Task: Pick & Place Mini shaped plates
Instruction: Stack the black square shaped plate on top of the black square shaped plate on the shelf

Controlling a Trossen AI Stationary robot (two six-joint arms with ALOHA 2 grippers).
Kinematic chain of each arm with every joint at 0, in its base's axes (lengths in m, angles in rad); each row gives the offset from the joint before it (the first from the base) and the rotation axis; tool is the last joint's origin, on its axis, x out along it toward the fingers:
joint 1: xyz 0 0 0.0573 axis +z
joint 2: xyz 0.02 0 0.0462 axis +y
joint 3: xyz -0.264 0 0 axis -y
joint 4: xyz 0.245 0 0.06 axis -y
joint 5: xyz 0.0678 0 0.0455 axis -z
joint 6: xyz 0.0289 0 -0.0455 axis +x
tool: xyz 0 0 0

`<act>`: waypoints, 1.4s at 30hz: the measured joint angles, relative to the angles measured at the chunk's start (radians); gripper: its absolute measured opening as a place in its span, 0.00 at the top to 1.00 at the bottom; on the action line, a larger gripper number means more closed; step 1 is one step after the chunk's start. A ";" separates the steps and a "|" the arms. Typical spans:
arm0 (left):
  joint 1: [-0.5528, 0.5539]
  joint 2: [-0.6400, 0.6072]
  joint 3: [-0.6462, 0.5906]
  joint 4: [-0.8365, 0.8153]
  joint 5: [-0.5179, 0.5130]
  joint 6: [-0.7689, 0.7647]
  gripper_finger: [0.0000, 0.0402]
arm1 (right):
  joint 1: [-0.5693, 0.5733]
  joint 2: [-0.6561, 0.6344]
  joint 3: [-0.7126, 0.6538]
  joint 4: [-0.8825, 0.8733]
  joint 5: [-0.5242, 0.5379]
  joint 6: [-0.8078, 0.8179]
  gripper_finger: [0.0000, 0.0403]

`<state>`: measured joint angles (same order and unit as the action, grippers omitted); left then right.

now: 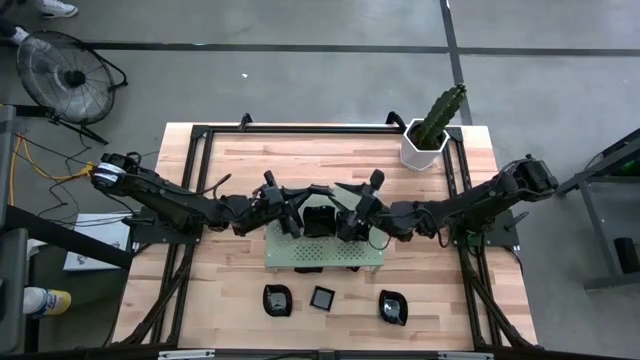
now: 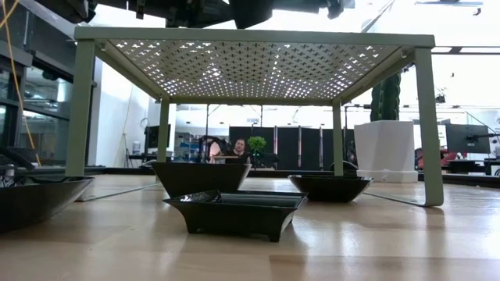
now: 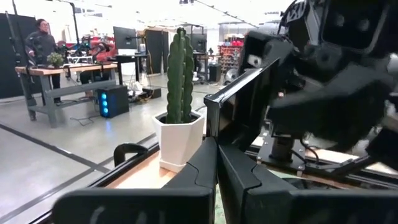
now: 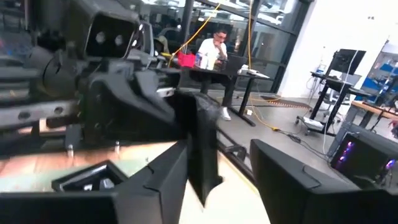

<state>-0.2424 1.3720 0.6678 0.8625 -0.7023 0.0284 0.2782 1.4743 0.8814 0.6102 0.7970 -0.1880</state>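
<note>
Three plates point(image 1: 323, 298) lie before the board point(image 1: 325, 252).

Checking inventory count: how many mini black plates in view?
At least 6. Three in front of the green board: left plate, square plate, right plate. Two more plates under the board's front edge. A held plate above it, in the left hand. Others may be hidden.

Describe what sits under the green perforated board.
Under the green perforated board, the low view shows two black dishes; from above the board hides them.
</note>
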 joint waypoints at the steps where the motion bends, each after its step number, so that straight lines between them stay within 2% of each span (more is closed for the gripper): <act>1: 0.000 -0.008 0.000 -0.011 0.000 0.001 1.00 | 0.004 -0.010 0.000 0.000 0.005 -0.002 0.58; 7: 0.000 -0.108 0.000 -0.165 -0.004 -0.016 1.00 | 0.062 -0.069 0.000 -0.038 0.117 -0.069 0.54; 13: -0.012 -0.290 0.000 -0.501 0.079 -0.084 1.00 | 0.137 -0.115 0.000 -0.132 0.216 -0.057 0.54; 21: -0.043 -0.538 0.000 -0.926 0.180 -0.290 1.00 | 0.191 -0.123 0.000 -0.241 0.276 0.029 0.54; 26: -0.046 -0.626 0.002 -1.125 0.279 -0.448 1.00 | 0.194 -0.123 0.000 -0.291 0.278 0.084 0.54; 32: -0.046 -0.622 0.095 -1.387 0.306 -0.560 1.00 | 0.194 -0.123 0.000 -0.307 0.278 0.106 0.54; 38: -0.046 -0.552 0.265 -1.514 0.378 -0.497 1.00 | 0.194 -0.123 0.000 -0.308 0.278 0.106 0.54; 42: -0.046 -0.479 0.397 -1.662 0.421 -0.477 1.00 | 0.194 -0.122 0.000 -0.311 0.278 0.105 0.54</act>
<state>-0.2882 0.8925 1.0644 -0.7994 -0.2815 -0.4490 0.4725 1.3518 0.8818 0.2993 1.0748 -0.0830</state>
